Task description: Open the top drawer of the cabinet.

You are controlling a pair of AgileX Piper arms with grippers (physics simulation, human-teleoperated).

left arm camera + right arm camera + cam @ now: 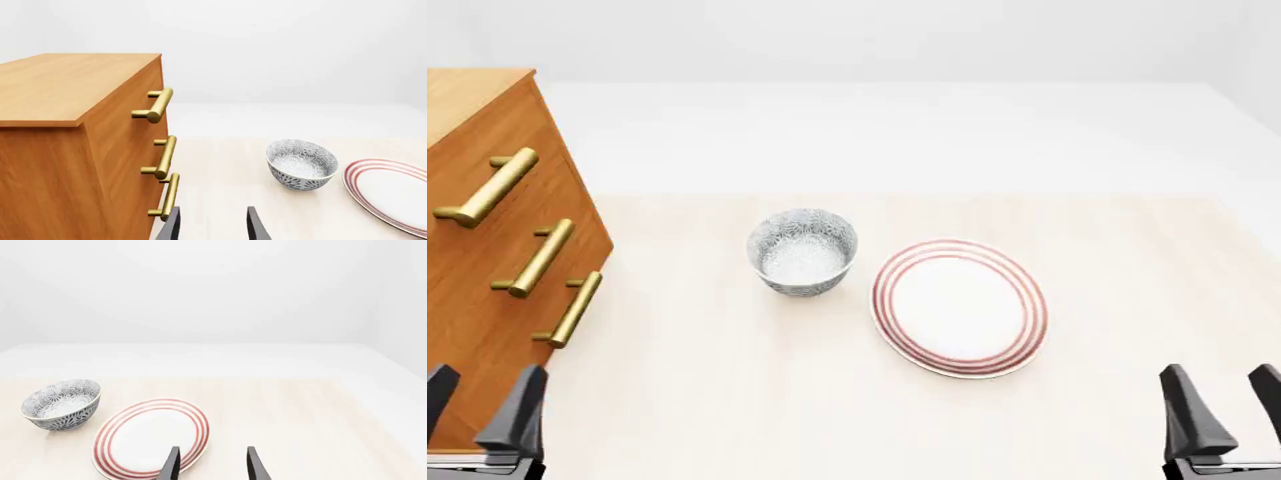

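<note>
Here, left wrist view: left claw point(212, 227) released, dark fingers spread, nothing between. Orange-brown wooden three-drawer cabinet point(60, 145) just ahead, off claw's left finger. Top drawer point(137, 82) uppermost, shut flush, brass bar handle point(157, 104) well above claw. Grey patterned ceramic bowl point(301, 164) ahead of right finger.

Front view: left claw point(478, 412) low beside cabinet point(481, 250); right claw point(1225, 408) released, well apart from it. Red-ringed white plate point(960, 307) forward of both claws.

Right wrist view: right claw point(212, 465) spread, plate point(151, 437) just ahead, bowl point(61, 403) farther.

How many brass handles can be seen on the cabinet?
3, stacked down the front of the cabinet: the top drawer handle, the middle handle and the lowest handle. None seems hidden.
</note>
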